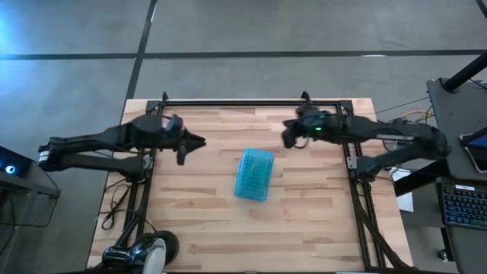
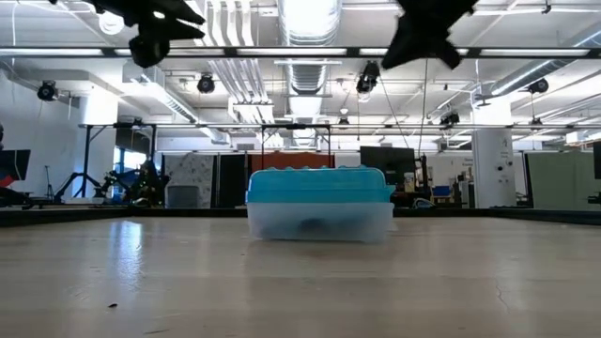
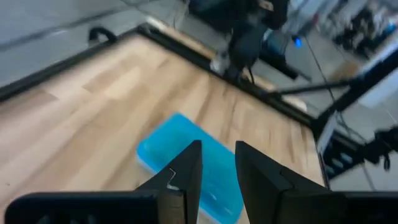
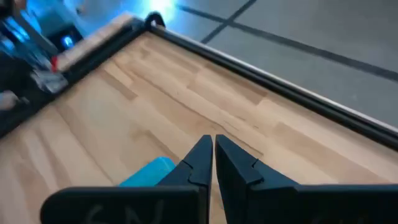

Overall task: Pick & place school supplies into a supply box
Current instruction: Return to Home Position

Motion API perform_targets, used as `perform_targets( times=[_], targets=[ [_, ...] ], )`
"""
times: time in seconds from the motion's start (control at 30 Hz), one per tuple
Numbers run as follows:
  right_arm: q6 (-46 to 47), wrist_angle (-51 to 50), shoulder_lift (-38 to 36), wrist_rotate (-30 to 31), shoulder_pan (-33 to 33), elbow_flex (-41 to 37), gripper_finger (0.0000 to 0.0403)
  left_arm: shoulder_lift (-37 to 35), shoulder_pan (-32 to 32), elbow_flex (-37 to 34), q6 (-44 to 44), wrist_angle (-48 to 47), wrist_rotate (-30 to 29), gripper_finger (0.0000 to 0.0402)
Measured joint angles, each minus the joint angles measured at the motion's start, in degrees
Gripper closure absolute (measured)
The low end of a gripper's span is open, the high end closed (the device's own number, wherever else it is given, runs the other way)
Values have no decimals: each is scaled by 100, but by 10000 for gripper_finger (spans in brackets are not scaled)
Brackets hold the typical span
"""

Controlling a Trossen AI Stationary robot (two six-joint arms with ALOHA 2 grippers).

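Note:
The supply box point(image 1: 253, 173) rests shut on the middle of the table, its teal ribbed lid on top of the clear base point(image 2: 319, 222). A dim dark shape shows through the clear wall. No loose school supplies show on the table. My left gripper point(image 1: 199, 141) hovers above the table left of the box and points toward it. Its fingers stand a little apart point(image 3: 219, 149), with the box point(image 3: 158, 149) beyond them. My right gripper point(image 1: 288, 138) hovers off the box's far right end, fingers shut point(image 4: 214, 142), with a corner of the box point(image 4: 146, 171) beside them.
A black metal frame point(image 1: 228, 103) runs along the table's far edge and down both sides. Bare wood lies all around the box. Cables and a dark round object point(image 1: 141, 251) sit at the near left corner. A keyboard point(image 1: 463, 205) lies on a bench to the right.

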Motion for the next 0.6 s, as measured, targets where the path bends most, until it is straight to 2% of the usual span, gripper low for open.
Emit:
perform_targets(
  times=[0.17, 0.3, 0.37, 0.47, 0.6],
  targets=[
    [619, -450, -978, -25, 15, -1, 390, -555, 2, -1, -768, 32, -44, 321],
    [-233, -454, -1617, -480, 243, -33, 390, -864, 21, -1, -292, 93, 353, 321],
    [-320, -413, -1886, -555, 309, -162, 390, -979, 54, -60, -254, 258, 619, 321],
    [-248, -142, -2333, -560, 301, -630, 390, -1210, 59, -388, -255, 689, 1068, 321],
    [-267, 1146, -2940, -954, 314, -1737, 390, -1524, 59, -1147, -410, 1738, 1170, 321]
  ],
)
